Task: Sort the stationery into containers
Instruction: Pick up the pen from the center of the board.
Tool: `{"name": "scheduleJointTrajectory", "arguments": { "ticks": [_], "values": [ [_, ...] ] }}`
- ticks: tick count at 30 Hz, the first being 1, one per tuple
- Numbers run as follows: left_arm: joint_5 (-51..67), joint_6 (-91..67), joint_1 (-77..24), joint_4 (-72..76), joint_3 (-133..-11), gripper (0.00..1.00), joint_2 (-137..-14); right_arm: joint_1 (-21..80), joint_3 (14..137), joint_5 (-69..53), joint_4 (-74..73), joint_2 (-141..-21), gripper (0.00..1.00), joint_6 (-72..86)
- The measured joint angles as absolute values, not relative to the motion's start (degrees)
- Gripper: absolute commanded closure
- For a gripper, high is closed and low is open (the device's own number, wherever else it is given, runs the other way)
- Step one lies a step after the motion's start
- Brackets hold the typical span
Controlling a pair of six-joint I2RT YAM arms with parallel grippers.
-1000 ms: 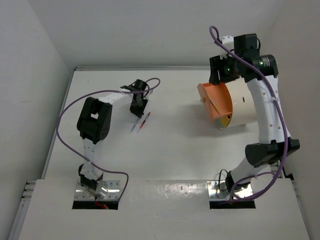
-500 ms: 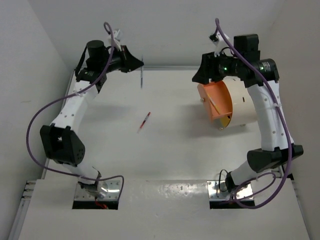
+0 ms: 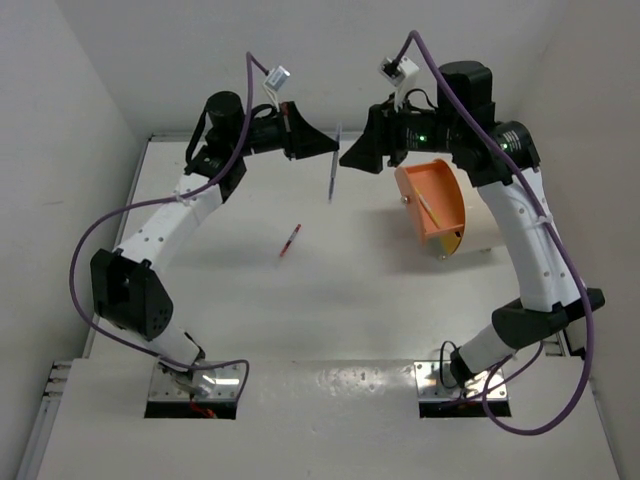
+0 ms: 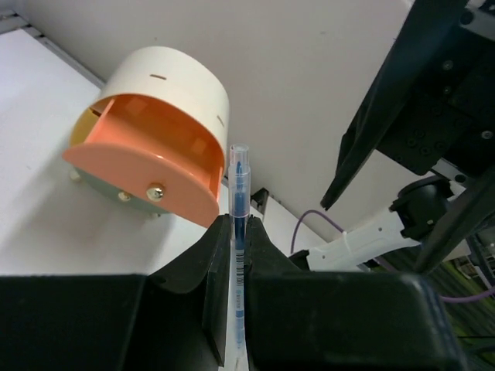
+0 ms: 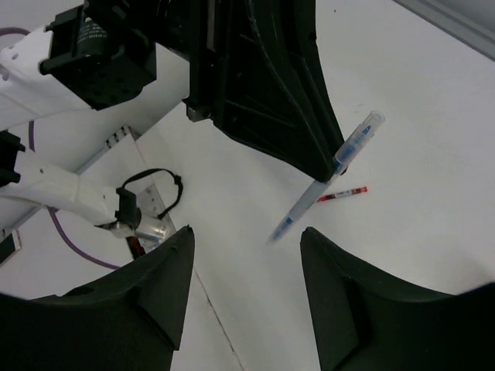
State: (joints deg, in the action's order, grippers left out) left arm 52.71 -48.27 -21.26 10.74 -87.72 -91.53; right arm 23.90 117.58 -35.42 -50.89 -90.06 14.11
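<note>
My left gripper (image 3: 326, 150) is raised over the back of the table and shut on a blue pen (image 3: 333, 170), which hangs nearly upright from its jaws. In the left wrist view the blue pen (image 4: 238, 202) sticks out between the closed fingers of my left gripper (image 4: 240, 222). My right gripper (image 3: 350, 156) faces it at close range, open and empty. In the right wrist view, the blue pen (image 5: 325, 185) lies ahead of my right gripper (image 5: 247, 232). A red pen (image 3: 289, 240) lies on the table. The container's orange drawer (image 3: 432, 200) stands pulled out of the cream drum (image 4: 166, 73).
The white back wall (image 3: 330, 60) rises just behind both raised grippers. My right arm's forearm (image 3: 525, 230) runs up along the right side of the container. A yellow front disc (image 3: 453, 240) shows under the orange drawer. The arm bases sit at the near edge.
My left arm lifted the blue pen off the table and swung it right and up. My right gripper moved left from the drawer to meet it. The red pen stayed put.
</note>
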Motion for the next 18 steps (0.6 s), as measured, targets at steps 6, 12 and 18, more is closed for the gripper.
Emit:
{"name": "scheduleJointTrajectory", "arguments": {
  "ticks": [6, 12, 18],
  "values": [
    [53.5, -54.2, -21.5, 16.8, -87.5, 1.00, -91.5, 24.1, 117.6, -35.6, -49.6, -91.2, 0.47, 16.5],
    [53.7, -61.2, -21.5, 24.6, -87.1, 1.00, -91.7, 24.1, 117.6, -35.1, -49.5, -93.5, 0.48, 18.1],
    [53.8, -64.8, -22.1, 28.1, -87.1, 1.00, -91.8, 24.1, 117.6, -34.7, -49.1, -93.9, 0.61, 19.2]
  ]
}}
